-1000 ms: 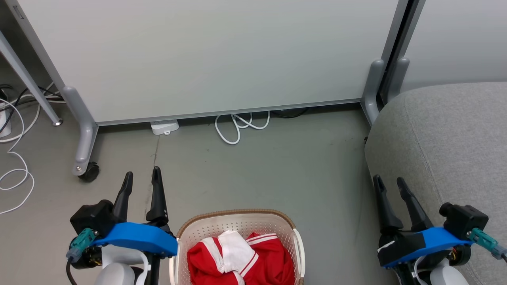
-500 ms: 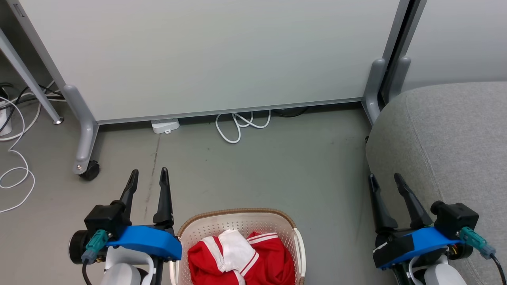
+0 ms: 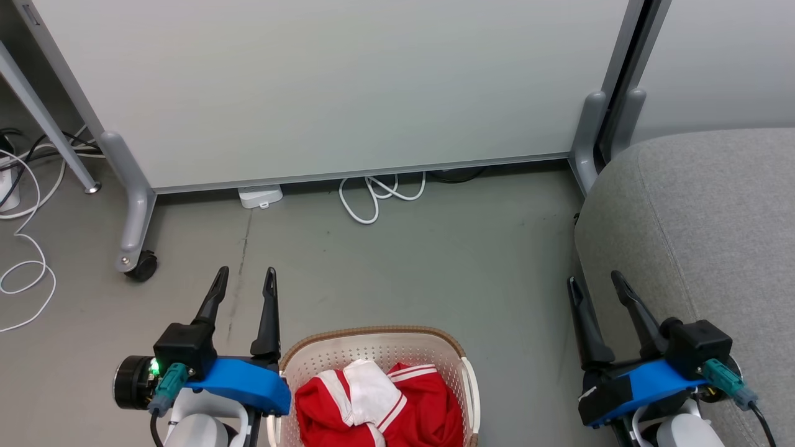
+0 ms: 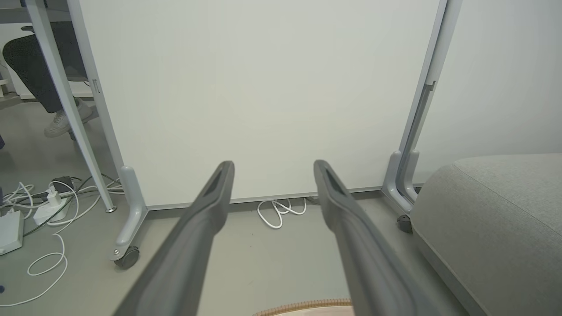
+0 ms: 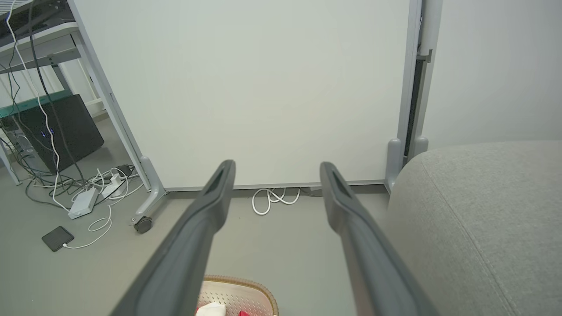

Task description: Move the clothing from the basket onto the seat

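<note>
The cream basket [image 3: 372,351] with its brown rim stands on the floor at the bottom middle of the head view. Red and white clothing [image 3: 379,406] lies bunched inside it. The basket's rim [image 4: 307,305] also peeks in at the bottom of the left wrist view, and the basket [image 5: 239,294] shows low in the right wrist view. The grey seat [image 3: 702,230] fills the right side. My left gripper [image 3: 245,279] hovers open just left of the basket. My right gripper [image 3: 593,282] hovers open between basket and seat. Both hold nothing.
A white partition panel [image 3: 323,87] on castor feet [image 3: 140,267] stands ahead. White cable loops [image 3: 372,198] and a power strip [image 3: 261,197] lie at its base. More cables [image 3: 25,248] trail at the left. A person's shoe [image 4: 63,123] shows behind the partition.
Both arms have drifted inward: the left gripper shifted right toward the basket, the right gripper shifted slightly left. Clothing and basket are unmoved.
</note>
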Tool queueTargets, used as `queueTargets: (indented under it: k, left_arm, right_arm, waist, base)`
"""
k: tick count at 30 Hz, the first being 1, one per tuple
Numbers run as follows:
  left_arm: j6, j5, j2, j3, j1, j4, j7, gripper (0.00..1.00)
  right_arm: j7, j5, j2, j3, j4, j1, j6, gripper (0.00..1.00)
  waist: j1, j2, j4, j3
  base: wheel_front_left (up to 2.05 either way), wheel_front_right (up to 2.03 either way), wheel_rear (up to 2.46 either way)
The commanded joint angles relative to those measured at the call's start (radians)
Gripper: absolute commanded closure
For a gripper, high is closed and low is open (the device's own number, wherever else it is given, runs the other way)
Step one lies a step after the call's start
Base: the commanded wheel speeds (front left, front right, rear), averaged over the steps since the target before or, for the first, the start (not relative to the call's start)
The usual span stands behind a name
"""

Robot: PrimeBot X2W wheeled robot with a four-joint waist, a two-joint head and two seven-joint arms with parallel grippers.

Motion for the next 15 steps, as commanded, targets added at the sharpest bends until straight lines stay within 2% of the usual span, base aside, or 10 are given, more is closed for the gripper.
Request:
queueTargets:
  k: [1, 15]
  left_arm:
    - [-0.008, 0.027, 0.001, 0.001, -0.013, 0.008, -0.012, 0.00]
    - [-0.030, 0.112, -0.012, 0.010, -0.019, 0.059, -0.035, 0.00]
  right_arm:
    - [-0.012, -0.030, -0.007, 0.001, 0.000, -0.012, 0.002, 0.00]
    - [-0.036, -0.117, -0.007, 0.005, 0.017, -0.012, 0.001, 0.00]
  waist:
    - [0.0000, 0.0000, 0.000, 0.000]
    - [0.0000, 0.0000, 0.004, 0.003]
  base:
    - [0.00, 0.00, 0.00]
    - [0.00, 0.00, 0.00]
